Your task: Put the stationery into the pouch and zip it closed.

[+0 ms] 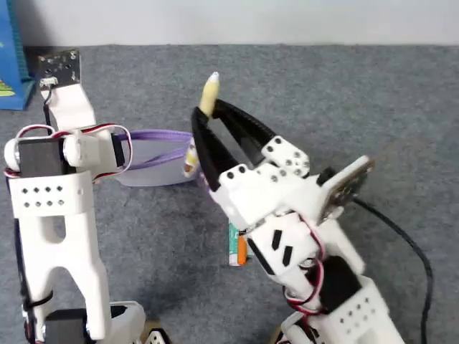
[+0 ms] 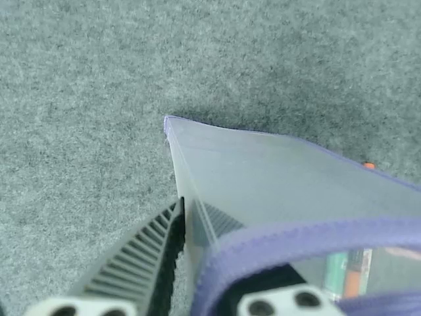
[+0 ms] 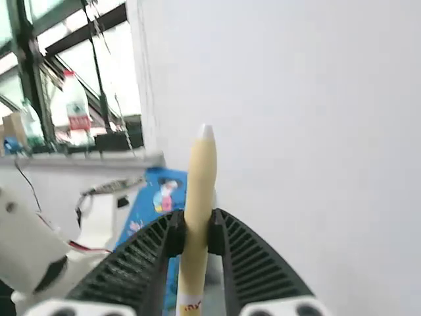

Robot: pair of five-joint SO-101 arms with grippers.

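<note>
Pinched in the right gripper [image 1: 208, 115], cream-yellow plastic pen [image 1: 210, 94], long axis along the jaws; lower end near translucent purple-zippered pouch [image 1: 154, 161], rim clamped by the left gripper [image 2: 191, 224].

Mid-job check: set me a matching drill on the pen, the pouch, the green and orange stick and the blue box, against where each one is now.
Things:
1. pen
2. pouch
3. green and orange stick
4. blue box

Places:
A. lying on the grey mat, partly under the right arm
B. at the mat's far edge, beyond the left arm
C. clamped upright in the right gripper
D. gripped at its edge by the left gripper

Pairs: 1-C, 2-D, 3-A, 4-B.
</note>
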